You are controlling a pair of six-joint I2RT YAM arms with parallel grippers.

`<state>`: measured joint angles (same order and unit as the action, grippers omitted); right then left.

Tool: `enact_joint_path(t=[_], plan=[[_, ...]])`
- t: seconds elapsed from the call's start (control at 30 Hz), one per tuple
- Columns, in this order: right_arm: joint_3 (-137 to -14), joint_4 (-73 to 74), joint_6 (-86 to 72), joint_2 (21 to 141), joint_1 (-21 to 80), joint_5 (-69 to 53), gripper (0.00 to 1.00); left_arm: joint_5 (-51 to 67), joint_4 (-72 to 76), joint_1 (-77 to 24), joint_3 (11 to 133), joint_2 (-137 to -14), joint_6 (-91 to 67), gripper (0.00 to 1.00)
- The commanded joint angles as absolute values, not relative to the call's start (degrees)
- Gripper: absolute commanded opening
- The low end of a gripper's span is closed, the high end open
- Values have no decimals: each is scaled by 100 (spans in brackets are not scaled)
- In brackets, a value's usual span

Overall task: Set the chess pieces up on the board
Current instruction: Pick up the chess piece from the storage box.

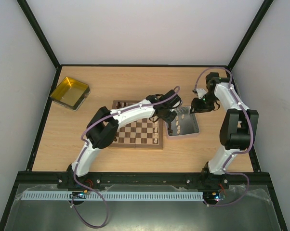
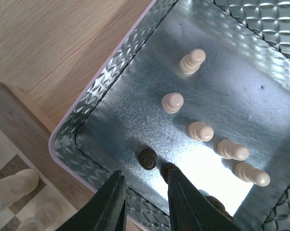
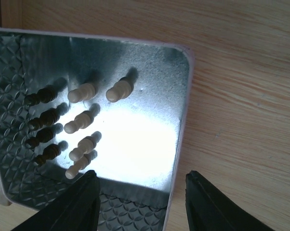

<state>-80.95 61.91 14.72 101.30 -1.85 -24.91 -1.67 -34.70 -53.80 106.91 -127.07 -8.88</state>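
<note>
Since the tiny dark pawn [image 2: 147, 159] looks light, hard and easily tipped, pinching its neck seems best. The left tool [image 2: 146, 185] is narrowly parted and empty; the right tool [image 3: 141, 185] is wide and empty.

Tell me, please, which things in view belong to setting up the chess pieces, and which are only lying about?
For the job:
- board
- pale chess pieces and dark chess pieces, waiting in the metal tray, which only holds them

Lying about:
- yellow tray, off to the left of the board
</note>
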Motion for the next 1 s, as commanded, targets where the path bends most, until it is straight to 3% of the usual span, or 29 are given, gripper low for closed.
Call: enact_joint_path(t=[0.0, 0.5, 0.7, 0.97], plan=[[-8156, 5965, 1293, 10086, -171, -2247, 47, -124, -3408, -5449, 10730, -12957, -835, 26], [-8062, 5762, 1093, 10020, -676, -2435, 46, -275, -3339, -5458, 10847, -13295, -834, 20], [-8018, 5788, 1121, 10062, -676, -2484, 47, -291, -3480, -5473, 11050, -13338, -795, 12], [-8059, 5870, 1196, 10101, -677, -2518, 47, -437, -4096, -5489, 11671, -13647, -572, 15]])
